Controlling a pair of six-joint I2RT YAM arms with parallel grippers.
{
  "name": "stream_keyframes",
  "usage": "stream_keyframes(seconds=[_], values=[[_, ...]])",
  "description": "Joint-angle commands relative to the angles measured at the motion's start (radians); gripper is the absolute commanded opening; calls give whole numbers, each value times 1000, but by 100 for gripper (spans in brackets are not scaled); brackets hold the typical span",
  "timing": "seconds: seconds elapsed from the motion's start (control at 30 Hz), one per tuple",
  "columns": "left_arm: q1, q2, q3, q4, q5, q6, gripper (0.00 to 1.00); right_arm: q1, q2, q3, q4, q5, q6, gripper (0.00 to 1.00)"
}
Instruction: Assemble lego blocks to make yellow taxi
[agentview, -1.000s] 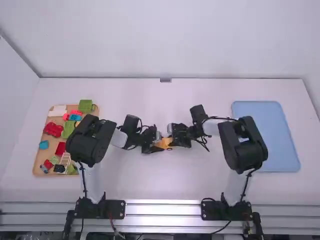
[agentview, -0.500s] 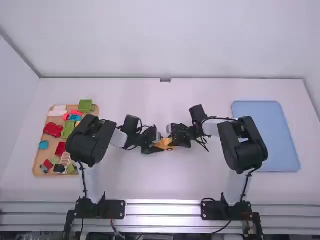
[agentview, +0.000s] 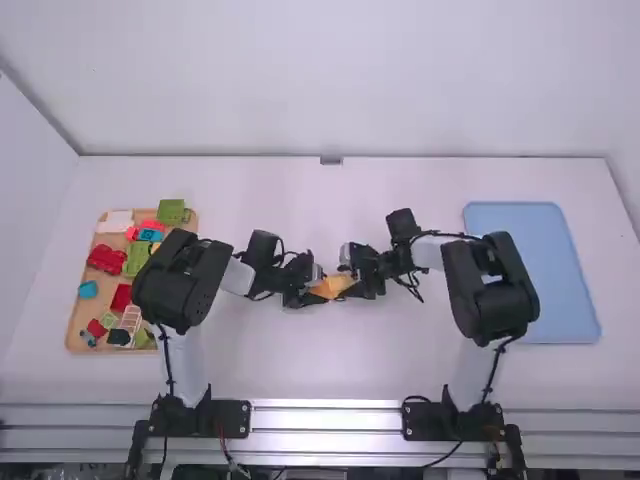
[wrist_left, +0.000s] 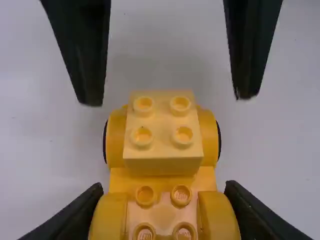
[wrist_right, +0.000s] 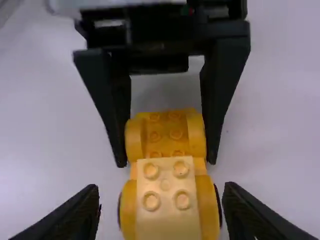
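While the left fingers (wrist_right: 222, 90) pinch the yellow car base (wrist_left: 162, 182) by its fenders, the right fingers (wrist_left: 250, 55) stand spread either side of the other end, no contact. One pale yellow block (wrist_left: 162, 125) sits on that end and looks seated. Studs between the pinched fenders are bare, so I'd call it partway: base plus one block done, rest of the body and roof still to go.

Car is mid-surface (agentview: 330, 370), well in from the near and far edges. Right arm should have room to back off toward the blue tray (agentview: 530, 260). Loose blocks (agentview: 105, 260) sit in the wooden tray (agentview: 72, 325), left side; next part probably comes from there.
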Motion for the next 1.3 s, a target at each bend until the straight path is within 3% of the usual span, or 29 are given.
stream_keyframes(seconds=[0.0,0.03,0.1,0.13,0.17,0.2,0.43,1.27], values=[[0,13,-15,-15,-37,15,48,-39,-35,43,-53,-145,-120,66],[0,13,-15,-14,-37,15,48,-46,-40,45,-68,-167,-150,65],[0,13,-15,-14,-37,15,48,-51,-41,45,-80,-189,-189,51],[0,13,-15,-14,-38,15,49,-51,-39,45,-79,-183,-190,32],[0,13,-15,-12,-37,15,48,-46,-38,44,-79,-158,-182,2],[0,13,-15,-11,-37,15,48,-42,-38,43,-79,-140,-172,0],[0,13,-15,-8,-38,15,49,36,-18,21,9,120,48,0],[0,13,-15,-7,-37,15,47,97,-13,-123,50,426,203,0]])
